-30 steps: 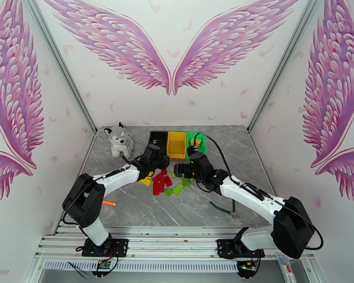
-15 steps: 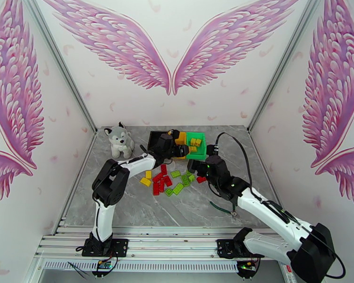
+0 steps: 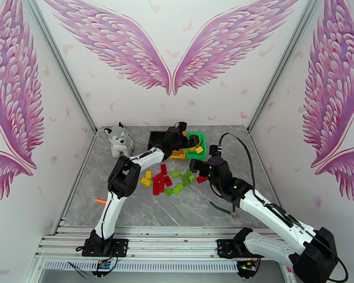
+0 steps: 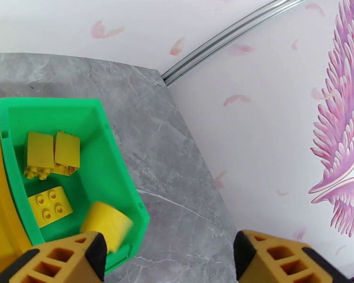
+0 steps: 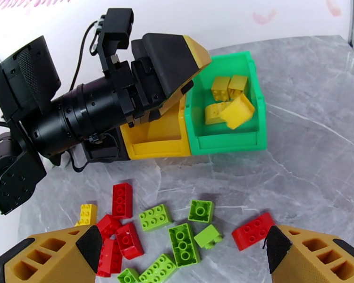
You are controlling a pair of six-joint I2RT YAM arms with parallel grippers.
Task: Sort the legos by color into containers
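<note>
Right gripper (image 5: 182, 245): jaws wide apart, empty, low over the right edge of the pile; arm bent at the elbow.
Red brick (image 5: 253, 230): close by one fingertip, off-centre; its long axis runs roughly finger to finger, so a wrist turn looks needed.
Loose legos (image 3: 170, 181): red, light green and a little yellow on the table; right arm nearer.
Green bin (image 5: 226, 142): four yellow bricks (image 4: 52, 154) inside, one tilted.
Left gripper (image 4: 170, 246): spread, empty; arm stretched far over the bins.

left arm (image 3: 110, 213) and right arm (image 3: 271, 214): white links, chunky black joints, black cables off the wrists (end effector fingers (image 5: 59, 258) are orange-yellow lattice, black-padded).
</note>
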